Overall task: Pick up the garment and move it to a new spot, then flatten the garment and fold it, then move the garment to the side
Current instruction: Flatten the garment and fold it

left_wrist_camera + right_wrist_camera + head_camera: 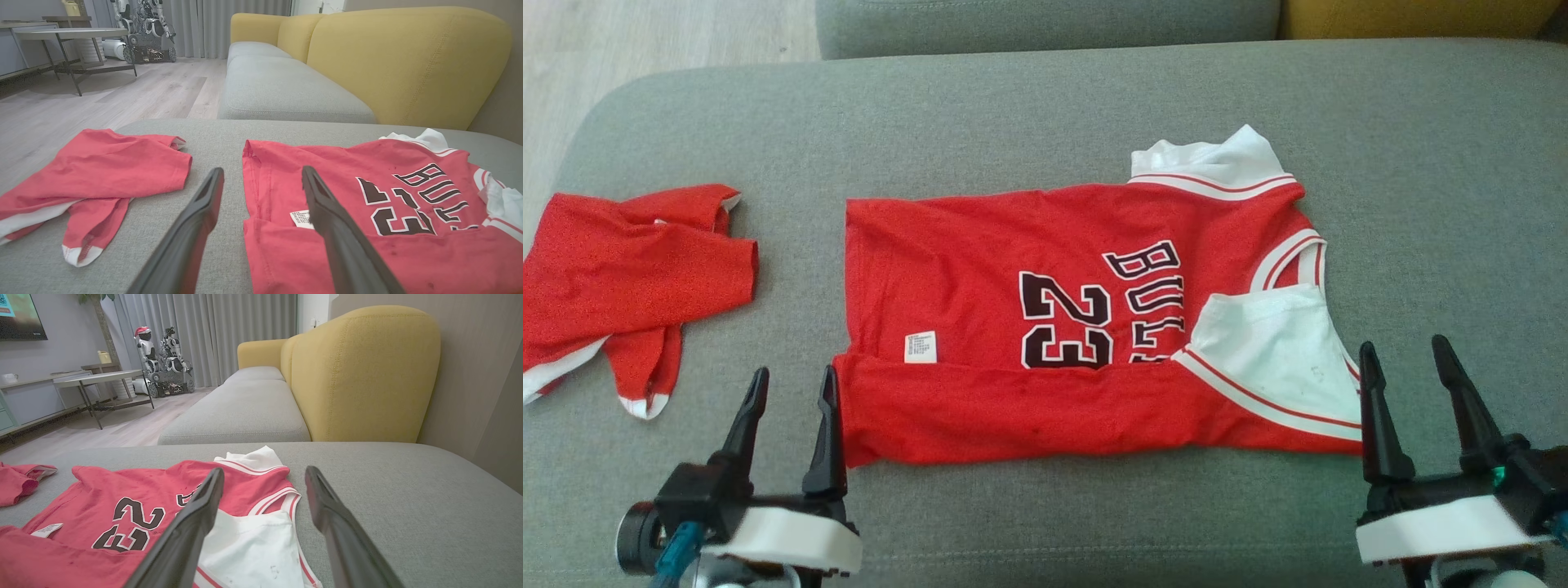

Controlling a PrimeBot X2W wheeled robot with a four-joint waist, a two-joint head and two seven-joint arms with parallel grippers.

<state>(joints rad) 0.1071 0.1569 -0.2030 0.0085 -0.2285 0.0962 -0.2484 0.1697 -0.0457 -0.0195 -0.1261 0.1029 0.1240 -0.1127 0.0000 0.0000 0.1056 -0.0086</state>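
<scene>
The red jersey (1054, 327) is lying spread on the grey cushion (1045, 114), its long axis running side to side, roughly parallel to the cushion's front edge. Its hem is pointing toward the left edge, and its white-trimmed collar and shoulders toward the right. The long side nearest the robot is lying doubled over in a strip that covers the lower part of the number. At the right near corner, a white inside panel is showing face up.

Both arms are sitting on the front-edge side of the jersey, one at each end of that folded strip. The left gripper (794, 371) is standing with its fingers wide apart and nothing between them, its inner finger just beside the hem corner. The right gripper (1404, 343) is likewise spread wide and carrying nothing, its inner finger just beside the white panel's outer corner.

So neither arm is much the nearer: each has its own end, and the cloth lies ahead of the fingers, toward the back of the cushion. The next fold probably turns on this, since a second pass along the long axis would need both ends lifted together. That is a judgement, not something seen.

A second red garment (621, 278) is lying crumpled near the cushion's left edge, apart from the jersey.
</scene>
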